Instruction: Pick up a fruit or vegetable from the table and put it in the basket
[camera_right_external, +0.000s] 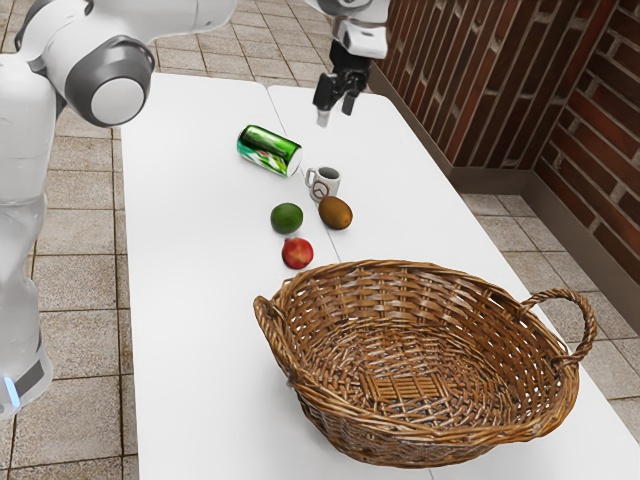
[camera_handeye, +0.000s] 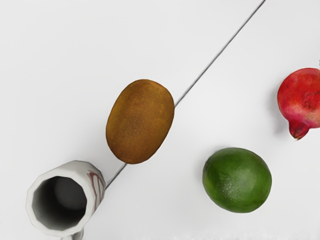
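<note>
In the exterior view my gripper (camera_right_external: 336, 107) hangs above the table's far part, beyond the mug, its two fingers apart with nothing between them. A brown kiwi (camera_right_external: 336, 213) lies beside the mug, a green lime (camera_right_external: 287, 218) is close by, and a red pomegranate (camera_right_external: 297, 253) lies nearest the wicker basket (camera_right_external: 400, 267). From the hand, the kiwi (camera_handeye: 140, 121) appears between the mug and the pomegranate (camera_handeye: 301, 97), with the lime (camera_handeye: 237, 180) off to one side. No fruit is visible inside the basket.
A white mug (camera_right_external: 323, 184) stands upright just behind the kiwi; the wrist view looks into this mug (camera_handeye: 60, 202). Farther back, a green can (camera_right_external: 268, 150) lies on its side on the white table (camera_right_external: 200, 330). The basket's handle (camera_right_external: 583, 312) rises at the exterior view's right, and a brick wall stands beyond.
</note>
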